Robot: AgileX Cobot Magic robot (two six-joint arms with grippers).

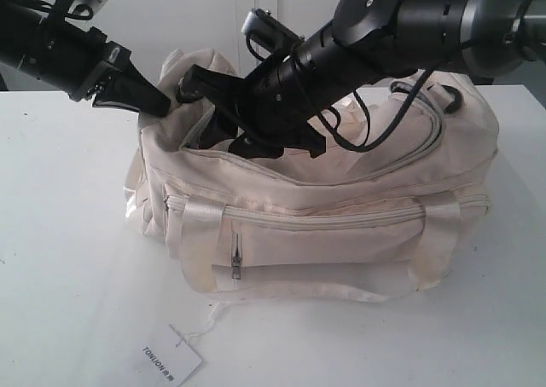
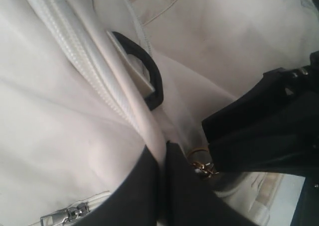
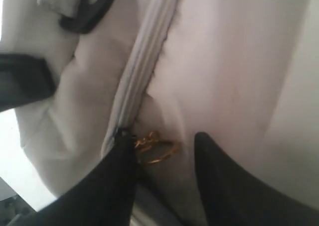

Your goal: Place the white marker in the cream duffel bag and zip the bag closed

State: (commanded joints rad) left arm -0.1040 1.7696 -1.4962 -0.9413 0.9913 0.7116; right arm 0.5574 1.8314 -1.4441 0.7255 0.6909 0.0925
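Observation:
The cream duffel bag (image 1: 341,208) lies on the white table. Both grippers are at its top left end. My left gripper (image 1: 162,106) (image 2: 162,147) is shut on a thin fold of the bag's cream fabric beside the zipper. My right gripper (image 1: 215,118) (image 3: 162,136) is open. The gold zipper pull (image 3: 155,146) (image 2: 200,162) lies loose against one of its fingers (image 3: 117,176), with nothing pinched between the jaws. The grey zipper tape (image 3: 144,61) runs away from the pull. A black strap ring (image 2: 147,74) sits close by. The white marker is out of view.
A white paper tag (image 1: 171,359) printed with black letters lies on the table (image 1: 68,233) in front of the bag, tied by a thin string. The front pocket zipper (image 1: 236,257) faces the camera. The right arm (image 1: 401,16) crosses over the bag's top.

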